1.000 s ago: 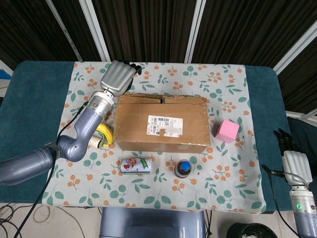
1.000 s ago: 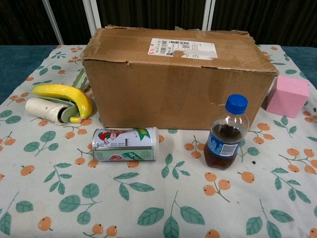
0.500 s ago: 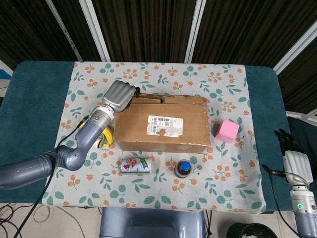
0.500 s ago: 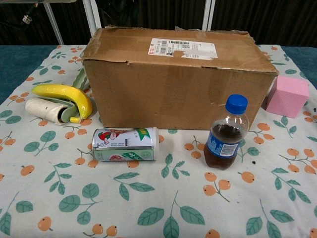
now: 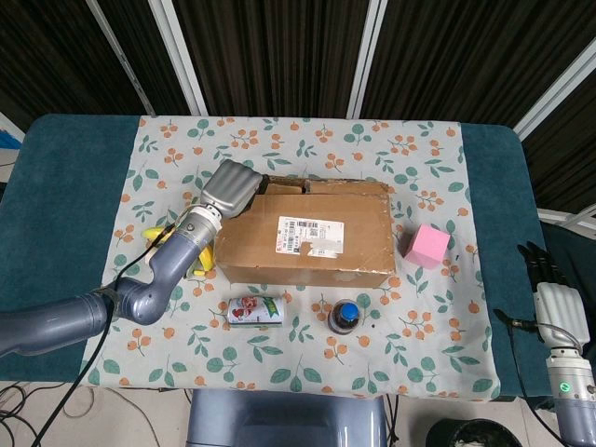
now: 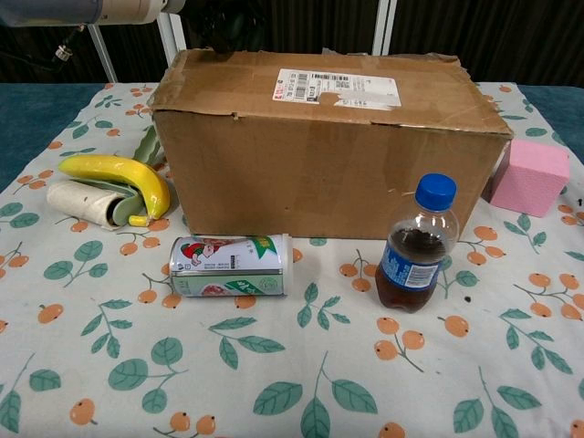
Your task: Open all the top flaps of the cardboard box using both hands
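Since a second ago: left hand [image 5: 230, 187] down and right, from above the box's upper-left corner onto the far left edge of the box [image 5: 304, 233], now in touch with or just over the top there; cannot tell which. Likely meaning: set to hook the labelled flap by its far edge, none yet lifted.

Head view: box at frame centre, top shut, label [image 5: 309, 237] on the near flap, a seam [image 5: 305, 186] showing in the far flap edge. Left hand seen from the back, fingers hidden beyond it, so no telling how far apart they are or whether anything is held. Right hand [image 5: 552, 300] at the lower right edge, off the table, well apart from the box, fingers straight and side by side, holding nothing. Banana [image 5: 193, 260] just left of the box under the left arm; can [image 5: 255, 308] and bottle [image 5: 345, 316] below the box; pink block [image 5: 427, 245] to its right.

Chest view: box fills the upper middle, front face whole, flaps flat. Only part of the left arm [image 6: 87, 9] at the top left; dark shapes behind the box's left corner, perhaps fingers, too unclear to say. Right hand absent here. Shown here and not from above: a roll [image 6: 84, 203] beneath the banana, and the box's torn rear rim [image 6: 383, 57].
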